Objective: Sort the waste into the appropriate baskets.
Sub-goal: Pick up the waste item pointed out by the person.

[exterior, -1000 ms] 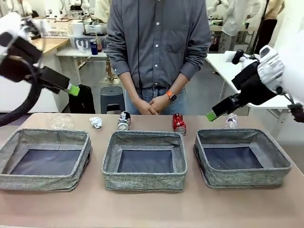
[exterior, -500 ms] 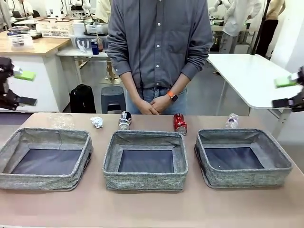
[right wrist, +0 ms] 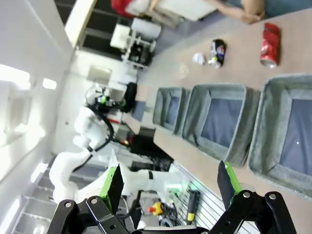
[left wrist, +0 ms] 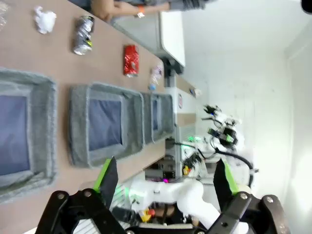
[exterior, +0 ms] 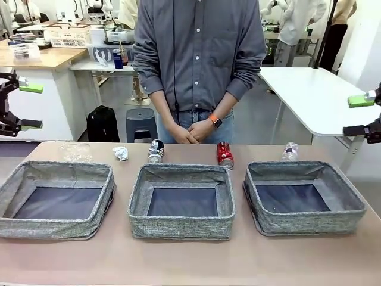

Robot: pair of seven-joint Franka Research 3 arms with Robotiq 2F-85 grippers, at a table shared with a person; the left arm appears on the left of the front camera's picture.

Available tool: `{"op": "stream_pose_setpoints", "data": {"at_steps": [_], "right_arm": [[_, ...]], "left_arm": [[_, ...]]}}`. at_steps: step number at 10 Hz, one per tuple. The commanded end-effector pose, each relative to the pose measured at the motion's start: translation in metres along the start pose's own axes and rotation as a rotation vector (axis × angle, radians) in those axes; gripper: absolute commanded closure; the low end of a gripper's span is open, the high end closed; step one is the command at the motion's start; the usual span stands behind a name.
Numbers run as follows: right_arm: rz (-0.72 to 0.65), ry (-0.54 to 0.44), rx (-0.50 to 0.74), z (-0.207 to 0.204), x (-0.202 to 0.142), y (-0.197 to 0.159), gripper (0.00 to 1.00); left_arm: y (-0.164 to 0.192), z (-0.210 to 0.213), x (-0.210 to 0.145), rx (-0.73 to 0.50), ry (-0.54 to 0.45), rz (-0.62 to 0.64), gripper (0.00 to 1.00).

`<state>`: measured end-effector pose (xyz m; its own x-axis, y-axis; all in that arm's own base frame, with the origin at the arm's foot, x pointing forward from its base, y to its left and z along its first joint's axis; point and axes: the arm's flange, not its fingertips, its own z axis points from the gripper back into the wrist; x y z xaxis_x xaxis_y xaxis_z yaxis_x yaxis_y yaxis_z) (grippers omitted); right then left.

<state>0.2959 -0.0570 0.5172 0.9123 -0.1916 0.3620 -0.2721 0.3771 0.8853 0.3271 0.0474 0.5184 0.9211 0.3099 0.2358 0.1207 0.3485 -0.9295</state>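
Waste strung along the far edge of the table (exterior: 190, 262), behind the middle basket (exterior: 181, 223): black-and-white can (exterior: 155, 151) and red can (exterior: 224, 155) just past its far corners, wad (exterior: 120, 154) and clear crumpled plastic farther left, bottle (exterior: 290, 151) far right. Left pincer (exterior: 30, 106) and right pincer (exterior: 357, 116) wide open, empty, high out to either side of it, well apart from everything.
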Motion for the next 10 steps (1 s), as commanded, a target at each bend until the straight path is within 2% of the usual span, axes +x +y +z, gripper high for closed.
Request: {"op": "stream_pose_setpoints", "data": {"at_steps": [1, 10], "right_arm": [[0.045, -0.017, 0.008, 0.0066, 0.0033, 0.0016, 0.0], [0.045, -0.017, 0.008, 0.0066, 0.0033, 0.0016, 0.0]], "left_arm": [[0.0023, 0.0039, -0.0005, -0.053, 0.027, -0.017, 0.0], [0.0023, 0.0039, -0.0005, -0.053, 0.027, -0.017, 0.0]]}}
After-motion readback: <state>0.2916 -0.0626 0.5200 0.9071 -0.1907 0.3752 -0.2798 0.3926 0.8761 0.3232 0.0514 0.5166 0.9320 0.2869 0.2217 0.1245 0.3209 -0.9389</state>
